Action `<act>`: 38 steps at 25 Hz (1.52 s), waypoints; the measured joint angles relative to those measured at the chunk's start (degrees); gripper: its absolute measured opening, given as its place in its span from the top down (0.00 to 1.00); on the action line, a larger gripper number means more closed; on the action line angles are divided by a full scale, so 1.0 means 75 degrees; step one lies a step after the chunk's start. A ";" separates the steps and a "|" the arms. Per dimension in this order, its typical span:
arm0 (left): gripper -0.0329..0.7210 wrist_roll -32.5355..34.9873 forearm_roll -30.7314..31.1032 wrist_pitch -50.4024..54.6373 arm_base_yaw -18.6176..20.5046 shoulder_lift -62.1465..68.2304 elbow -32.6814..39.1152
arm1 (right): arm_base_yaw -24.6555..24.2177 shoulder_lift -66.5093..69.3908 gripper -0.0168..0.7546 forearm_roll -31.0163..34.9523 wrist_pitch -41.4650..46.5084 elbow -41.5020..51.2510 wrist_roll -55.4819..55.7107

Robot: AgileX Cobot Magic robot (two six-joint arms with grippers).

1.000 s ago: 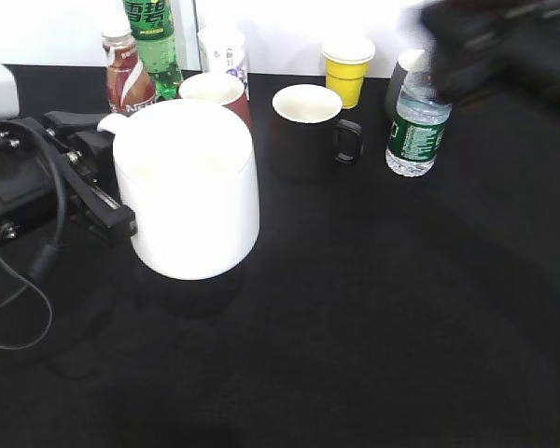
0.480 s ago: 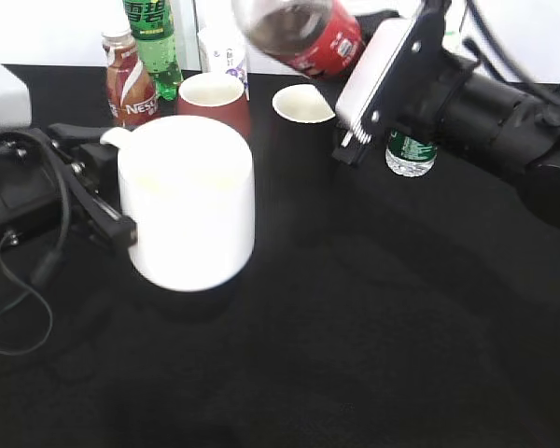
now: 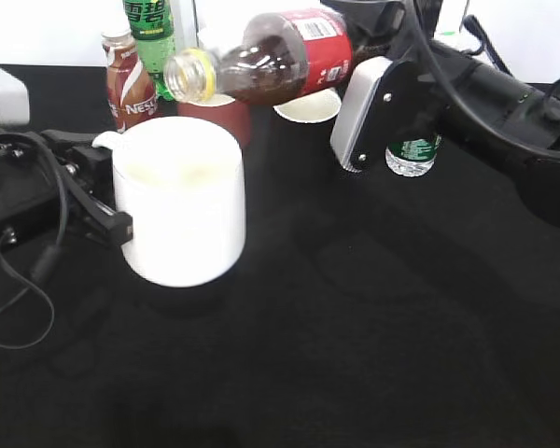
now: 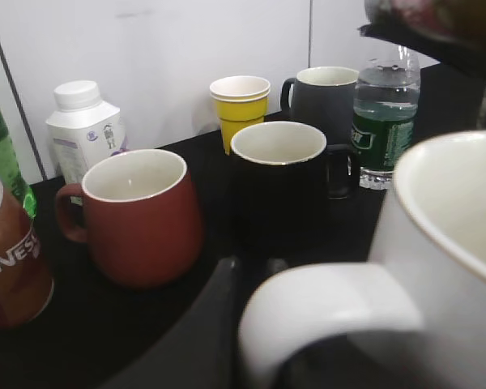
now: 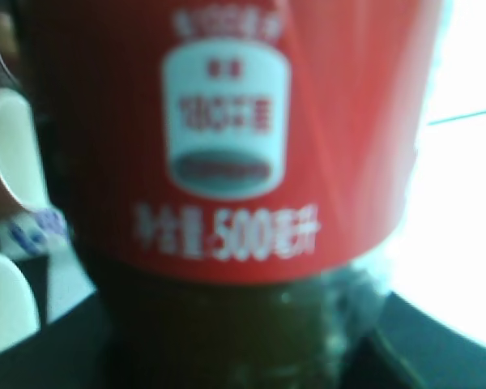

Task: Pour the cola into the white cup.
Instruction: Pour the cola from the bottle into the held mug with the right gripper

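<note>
The white cup (image 3: 179, 210) is held up over the left of the black table. My left gripper (image 3: 107, 191) is shut on its loop handle (image 4: 332, 308); one dark finger (image 4: 219, 324) shows beside the handle. The cola (image 3: 280, 58) is tilted almost level, and its yellow-ringed mouth (image 3: 190, 75) hangs just above the cup's far rim. I see no stream of liquid. My right gripper (image 3: 364, 42) is shut on the bottle's lower body. In the right wrist view the red label (image 5: 227, 146) fills the frame and hides the jaws.
Behind the cup stand a red-brown mug (image 4: 138, 215), a black mug (image 4: 279, 178), a Nestle bottle (image 3: 129, 79) and a green soda bottle (image 3: 154, 37). A water bottle (image 3: 413, 149), a yellow cup (image 4: 240, 105), a grey mug (image 4: 324, 101) and a white carton bottle (image 4: 85, 126) stand further back.
My right arm came in from the right with the cola and tipped it, bringing its mouth over the white cup. The cup and left gripper barely moved.
</note>
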 joint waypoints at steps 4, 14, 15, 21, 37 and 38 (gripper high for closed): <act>0.88 0.0007 0.0092 -0.0141 0.0000 0.0000 0.0000 | 0.0000 0.0000 0.48 0.0174 -0.0017 0.0000 -0.0478; 0.88 0.0014 0.0092 -0.0349 0.0000 0.0000 0.0000 | 0.0000 0.0000 0.49 0.0181 -0.0056 0.0000 -0.1215; 0.88 0.0021 0.0092 -0.0349 0.0000 0.0000 0.0000 | 0.0000 0.0000 0.49 0.0181 -0.0056 0.0000 -0.1240; 0.88 0.0021 0.0085 -0.0342 0.0000 0.0000 0.0000 | 0.0000 0.0000 0.49 0.0181 -0.0117 0.0000 -0.1507; 0.88 0.0042 0.0085 -0.0314 0.0000 0.0000 0.0000 | 0.0000 0.0000 0.49 0.0189 -0.0261 0.0000 -0.1694; 0.88 0.0042 0.0085 -0.0300 0.0000 0.0000 0.0000 | 0.0000 0.0000 0.49 0.0189 -0.0261 0.0000 -0.1702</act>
